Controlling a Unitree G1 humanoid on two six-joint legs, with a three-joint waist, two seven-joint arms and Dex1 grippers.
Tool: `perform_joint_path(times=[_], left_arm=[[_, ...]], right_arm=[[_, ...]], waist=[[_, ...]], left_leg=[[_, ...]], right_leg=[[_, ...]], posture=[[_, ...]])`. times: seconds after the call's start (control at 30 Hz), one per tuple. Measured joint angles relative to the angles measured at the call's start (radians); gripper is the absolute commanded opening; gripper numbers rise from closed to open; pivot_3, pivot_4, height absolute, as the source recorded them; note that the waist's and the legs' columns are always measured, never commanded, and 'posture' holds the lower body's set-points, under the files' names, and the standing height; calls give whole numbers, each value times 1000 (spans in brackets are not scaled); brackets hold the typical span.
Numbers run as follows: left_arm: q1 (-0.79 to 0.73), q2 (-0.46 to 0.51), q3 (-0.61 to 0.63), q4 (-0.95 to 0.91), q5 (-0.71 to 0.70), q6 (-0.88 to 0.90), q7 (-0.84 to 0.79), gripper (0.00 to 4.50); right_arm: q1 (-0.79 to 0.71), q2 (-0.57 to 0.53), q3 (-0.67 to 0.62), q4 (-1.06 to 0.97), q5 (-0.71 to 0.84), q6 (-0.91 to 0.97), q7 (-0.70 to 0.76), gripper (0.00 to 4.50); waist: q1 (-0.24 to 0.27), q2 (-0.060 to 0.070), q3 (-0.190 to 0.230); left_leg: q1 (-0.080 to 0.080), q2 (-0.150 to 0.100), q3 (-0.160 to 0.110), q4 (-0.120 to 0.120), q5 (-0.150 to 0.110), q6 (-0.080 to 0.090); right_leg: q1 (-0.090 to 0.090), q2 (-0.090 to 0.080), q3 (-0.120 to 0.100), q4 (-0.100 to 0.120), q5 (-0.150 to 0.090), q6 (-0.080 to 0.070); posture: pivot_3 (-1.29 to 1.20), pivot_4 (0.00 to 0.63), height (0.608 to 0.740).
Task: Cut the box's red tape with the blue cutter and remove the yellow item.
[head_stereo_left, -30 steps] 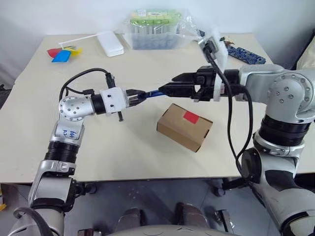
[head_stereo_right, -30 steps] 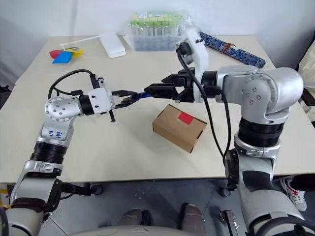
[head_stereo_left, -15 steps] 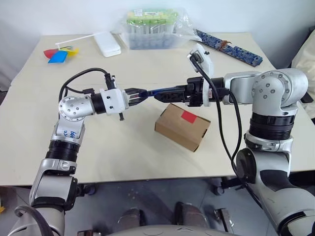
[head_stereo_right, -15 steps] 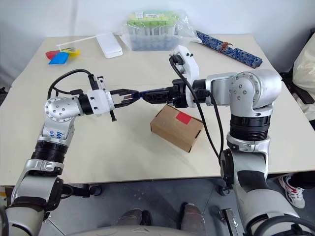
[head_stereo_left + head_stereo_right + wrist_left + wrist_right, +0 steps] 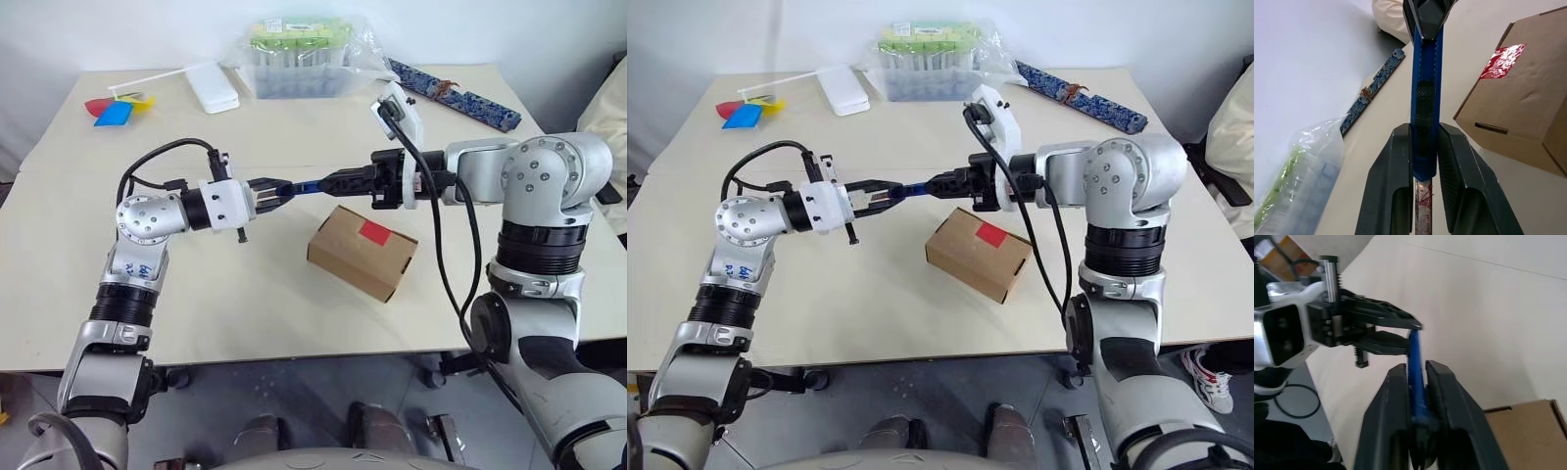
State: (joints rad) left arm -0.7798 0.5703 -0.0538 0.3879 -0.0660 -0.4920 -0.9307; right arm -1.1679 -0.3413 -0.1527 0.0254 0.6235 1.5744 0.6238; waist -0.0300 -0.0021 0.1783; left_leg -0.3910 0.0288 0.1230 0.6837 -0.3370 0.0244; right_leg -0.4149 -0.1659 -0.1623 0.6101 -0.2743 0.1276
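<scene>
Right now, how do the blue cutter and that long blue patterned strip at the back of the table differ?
The blue cutter is plain blue; the patterned strip is speckled. The cutter is held above the table, the left gripper and the right gripper shut on its ends; the strip lies flat, untouched. Both are slim and blue.

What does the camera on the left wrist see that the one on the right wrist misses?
Left wrist view alone: the red tape on the box, a blue patterned strip and a clear bag with green inside. Right wrist view alone: the left claw seen from outside, with its white housing. Both: the blue cutter clamped by both claws, the right claw included, plus the box on the table.
</scene>
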Motion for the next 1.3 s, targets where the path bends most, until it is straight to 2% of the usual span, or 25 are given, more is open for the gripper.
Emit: perform_joint_path(times=[0.27,0.4,0.43,0.6,0.77,0.87,0.97,1.07,1.17,1.3], left_arm=[[13,26,9,-25,-14,219,9,3164],[6,69,68,-22,-86,363,-4,4417],[7,86,86,-22,-109,397,-18,4500],[16,187,159,-19,-206,558,-105,4500],[48,221,151,-87,-277,736,-205,4500],[42,202,123,-182,-322,841,-229,4500],[0,80,62,-247,-343,909,-214,4500],[-16,11,-14,-290,-355,982,-193,3902],[-51,2,-60,-294,-342,1039,-182,2951],[-105,-36,-122,-269,-276,1024,-155,1723]], right_arm=[[-6,-8,-6,-30,23,2,-11,161],[-9,-30,-6,-43,25,-2,-22,161],[-9,-40,-6,-49,25,-2,-26,161],[-3,-96,-21,-81,27,-1,-37,161],[14,-166,-35,-109,33,1,-37,161],[41,-227,-39,-143,40,-1,-34,161],[102,-340,-39,-197,49,-5,-16,161],[128,-388,-40,-238,61,-7,-4,161],[147,-418,-53,-258,66,-7,-6,161],[183,-437,-62,-280,66,-7,-13,161]], waist=[[0,0,0],[0,0,0],[-1,0,0],[0,0,0],[5,0,0],[6,-1,0],[24,-1,1],[22,-2,1],[7,-2,1],[7,-2,1]], left_leg=[[0,0,0,0,0,0],[0,0,0,0,0,0],[0,0,0,0,0,0],[0,0,0,0,0,0],[0,0,0,0,0,0],[0,0,-1,0,0,0],[0,-1,-1,0,0,0],[0,0,1,0,0,0],[1,1,1,0,1,-2],[0,0,1,0,1,-2]], right_leg=[[0,0,0,0,0,0],[0,0,0,0,0,0],[0,0,0,0,0,0],[0,0,0,0,0,0],[0,0,1,0,0,0],[0,0,1,0,0,0],[1,0,1,-1,0,1],[0,1,3,-2,0,1],[0,2,3,-1,0,0],[0,2,3,-2,0,0]], posture=[[0,150,740],[0,150,740],[0,150,740],[0,150,740],[0,150,740],[0,150,740],[0,150,740],[0,150,740],[0,150,740],[0,150,740]])
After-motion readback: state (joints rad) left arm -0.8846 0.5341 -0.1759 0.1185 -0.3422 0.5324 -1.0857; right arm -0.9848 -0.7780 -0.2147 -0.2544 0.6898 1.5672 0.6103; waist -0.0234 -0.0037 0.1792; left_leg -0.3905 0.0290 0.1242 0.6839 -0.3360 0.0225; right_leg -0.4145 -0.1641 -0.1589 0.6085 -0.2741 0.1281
